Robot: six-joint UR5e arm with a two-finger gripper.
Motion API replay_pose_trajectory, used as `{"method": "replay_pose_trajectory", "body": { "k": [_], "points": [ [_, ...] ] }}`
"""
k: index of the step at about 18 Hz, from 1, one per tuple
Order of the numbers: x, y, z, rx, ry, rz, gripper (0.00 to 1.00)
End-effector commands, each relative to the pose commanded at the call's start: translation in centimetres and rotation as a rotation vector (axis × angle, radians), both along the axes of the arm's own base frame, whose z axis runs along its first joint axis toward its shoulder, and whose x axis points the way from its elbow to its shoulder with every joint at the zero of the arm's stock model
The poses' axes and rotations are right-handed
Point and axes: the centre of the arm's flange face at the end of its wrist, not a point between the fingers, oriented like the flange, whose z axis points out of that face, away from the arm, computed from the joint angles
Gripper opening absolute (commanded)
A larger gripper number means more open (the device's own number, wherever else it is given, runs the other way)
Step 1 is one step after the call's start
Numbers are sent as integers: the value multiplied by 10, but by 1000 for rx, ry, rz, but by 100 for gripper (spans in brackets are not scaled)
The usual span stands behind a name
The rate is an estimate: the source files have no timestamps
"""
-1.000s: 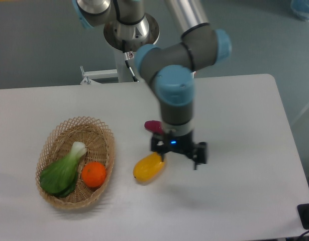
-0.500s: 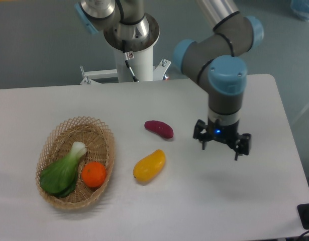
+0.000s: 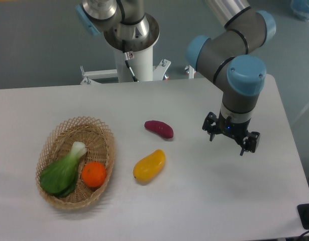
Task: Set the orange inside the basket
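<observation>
The orange [image 3: 94,173] is a small round bright orange fruit. It lies inside the oval wicker basket [image 3: 103,131] at the left of the table, next to a green bok choy [image 3: 62,171]. My gripper [image 3: 230,136] hangs over the right part of the table, far from the basket. Its fingers are spread apart and hold nothing.
A yellow-orange mango-like fruit [image 3: 149,165] lies on the table right of the basket. A purple sweet potato [image 3: 159,128] lies behind it. The robot base [image 3: 130,35] stands behind the table's far edge. The table's right edge is near the gripper.
The gripper has moved from above the yellow fruit to the right side of the table, empty. The orange and basket have not moved.
</observation>
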Motion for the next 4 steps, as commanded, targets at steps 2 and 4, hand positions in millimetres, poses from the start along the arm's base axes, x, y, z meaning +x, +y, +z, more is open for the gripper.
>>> {"method": "replay_pose_trajectory", "body": {
  "k": [2,4],
  "points": [
    [0,0,0,-1,1,0,100],
    [0,0,-1,-3,0,0,100]
  ]
}}
